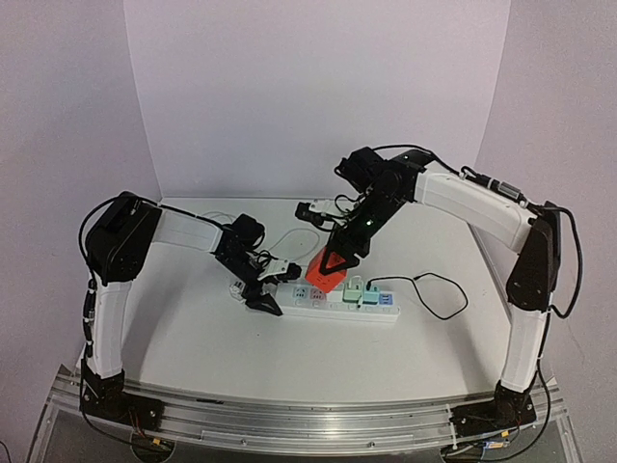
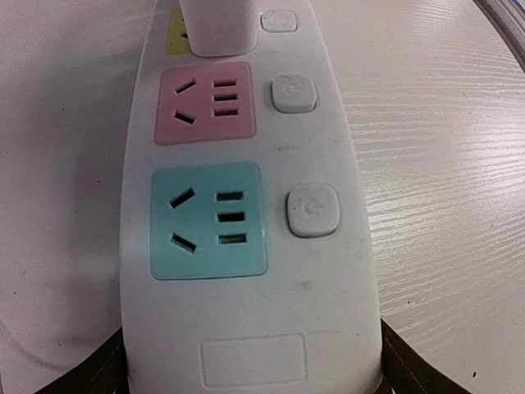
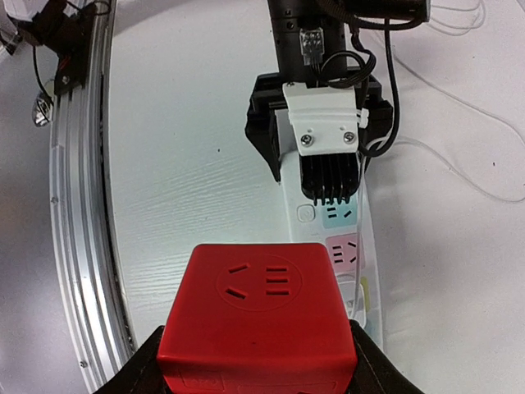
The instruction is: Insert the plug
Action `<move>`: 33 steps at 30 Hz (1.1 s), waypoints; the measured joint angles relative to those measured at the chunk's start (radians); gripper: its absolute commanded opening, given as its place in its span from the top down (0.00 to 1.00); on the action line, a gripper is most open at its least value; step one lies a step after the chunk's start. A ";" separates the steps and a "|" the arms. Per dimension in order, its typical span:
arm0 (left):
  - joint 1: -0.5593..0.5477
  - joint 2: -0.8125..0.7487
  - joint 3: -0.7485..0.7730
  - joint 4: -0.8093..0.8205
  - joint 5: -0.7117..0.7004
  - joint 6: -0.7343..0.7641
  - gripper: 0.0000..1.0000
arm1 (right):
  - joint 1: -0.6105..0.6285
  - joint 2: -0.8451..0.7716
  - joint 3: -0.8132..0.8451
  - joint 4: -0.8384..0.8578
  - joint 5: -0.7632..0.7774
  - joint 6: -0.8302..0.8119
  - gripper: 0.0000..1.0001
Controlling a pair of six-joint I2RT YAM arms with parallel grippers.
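two arms bent inward; right jaws hold plug (image 1: 326,270) over strip (image 1: 333,311)

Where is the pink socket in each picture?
Top external: pink socket, just below centre, second from the power strip's left end, by the red block.
Left wrist: pink socket, upper left of centre.
Right wrist: pink socket, right of centre, at the red block's upper right.
Shared landmark: the teal socket next to it, at the strip's end.
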 measured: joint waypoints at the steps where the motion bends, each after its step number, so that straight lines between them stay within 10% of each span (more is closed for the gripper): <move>1: 0.000 -0.004 -0.008 0.000 0.006 0.007 0.73 | 0.008 0.002 0.000 -0.010 0.015 -0.017 1.00; 8: -0.010 -0.018 -0.032 -0.011 0.028 0.014 0.94 | 0.072 0.137 0.100 -0.104 0.110 -0.121 1.00; 19: -0.058 -0.046 -0.059 -0.055 0.053 -0.065 0.95 | 0.111 0.229 0.191 -0.178 0.174 -0.179 1.00; 25: -0.066 -0.070 -0.094 -0.027 0.054 -0.177 0.82 | 0.110 0.229 0.202 -0.181 0.188 -0.176 1.00; 33: -0.114 -0.109 -0.155 0.084 -0.057 -0.243 0.35 | 0.110 0.229 0.182 -0.199 0.214 -0.172 1.00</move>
